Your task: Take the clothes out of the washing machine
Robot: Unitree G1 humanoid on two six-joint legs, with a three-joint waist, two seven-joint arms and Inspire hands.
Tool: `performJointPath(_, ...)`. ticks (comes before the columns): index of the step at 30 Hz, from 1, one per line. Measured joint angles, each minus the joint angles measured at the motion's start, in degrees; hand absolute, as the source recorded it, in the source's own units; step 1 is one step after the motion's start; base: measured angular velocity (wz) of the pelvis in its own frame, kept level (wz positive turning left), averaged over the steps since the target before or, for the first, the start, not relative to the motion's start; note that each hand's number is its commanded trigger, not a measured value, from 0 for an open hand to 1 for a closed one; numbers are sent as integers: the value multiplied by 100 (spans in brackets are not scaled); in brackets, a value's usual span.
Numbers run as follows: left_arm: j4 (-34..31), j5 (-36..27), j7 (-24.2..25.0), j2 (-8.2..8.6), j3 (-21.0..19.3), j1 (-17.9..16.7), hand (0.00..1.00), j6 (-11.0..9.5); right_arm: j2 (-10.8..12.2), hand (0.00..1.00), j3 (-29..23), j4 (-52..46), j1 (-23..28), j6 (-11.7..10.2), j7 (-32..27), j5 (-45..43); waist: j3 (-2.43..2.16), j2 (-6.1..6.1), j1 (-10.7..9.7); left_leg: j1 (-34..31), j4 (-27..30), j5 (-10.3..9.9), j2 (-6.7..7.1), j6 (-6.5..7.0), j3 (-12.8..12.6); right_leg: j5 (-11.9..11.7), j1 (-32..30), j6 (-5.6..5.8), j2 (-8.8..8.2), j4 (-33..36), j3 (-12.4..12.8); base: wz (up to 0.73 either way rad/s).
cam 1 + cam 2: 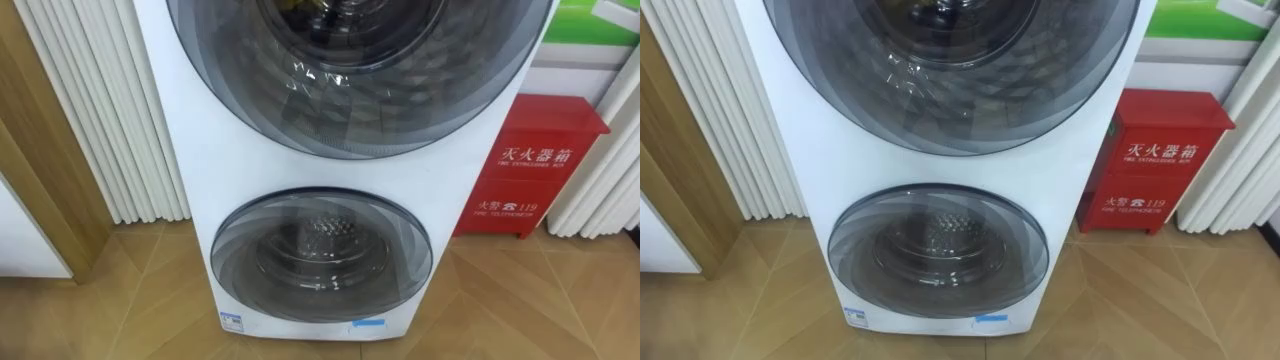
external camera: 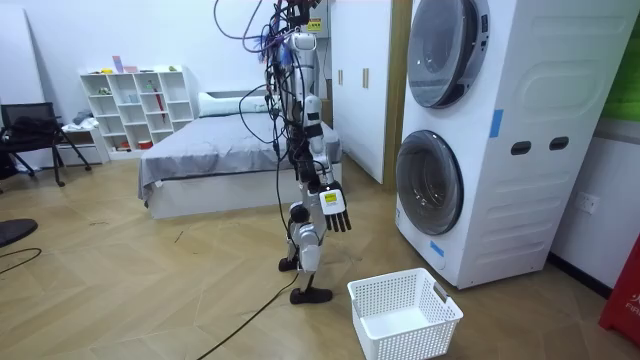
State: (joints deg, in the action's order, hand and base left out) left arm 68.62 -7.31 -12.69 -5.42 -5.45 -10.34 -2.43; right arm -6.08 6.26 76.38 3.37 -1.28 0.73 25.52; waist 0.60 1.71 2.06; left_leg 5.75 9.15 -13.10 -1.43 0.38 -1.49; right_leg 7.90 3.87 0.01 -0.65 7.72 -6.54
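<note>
Well, nothing is picked yet: I stand before the washer (image 2: 520, 120), its doors (image 1: 320, 255) shut, my right robot hand (image 2: 335, 212) open and empty, basket (image 2: 415, 340) near it.

A red metal fire-equipment cabinet (image 1: 535, 165) stands at right; in the room view, a grey-covered bed (image 2: 215, 150) and a white cube shelf (image 2: 135, 105) at upper left.

White stacked washing machine (image 1: 185, 150): white casing, blue labels.
Round glass lower door (image 1: 320, 255): smoky grey tint.
Red metal cabinet (image 1: 535, 170): red, white characters.
White plastic basket (image 2: 380, 298): grid of holes.
Wooden floor (image 1: 520, 300): tan herringbone.
</note>
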Motion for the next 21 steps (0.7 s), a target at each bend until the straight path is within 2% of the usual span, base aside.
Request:
performJointPath(17, -14, -129, 43, 3, 13, 8, 0, 11, -2, 0, 2, -6, -6, 60, 2, 126, -9, -20, -8, 0, 1, 0, 0, 0, -5, 0, -4, 0, 0, 10, 6, 0)
performJointPath(21, -13, -87, 170, -8, -11, 8, 0, 8, -3, 0, -271, -42, -19, 97, 60, 120, -23, -37, -7, -9, 4, 0, 1, 1, 0, 0, -5, 0, 0, 9, -2, 0)
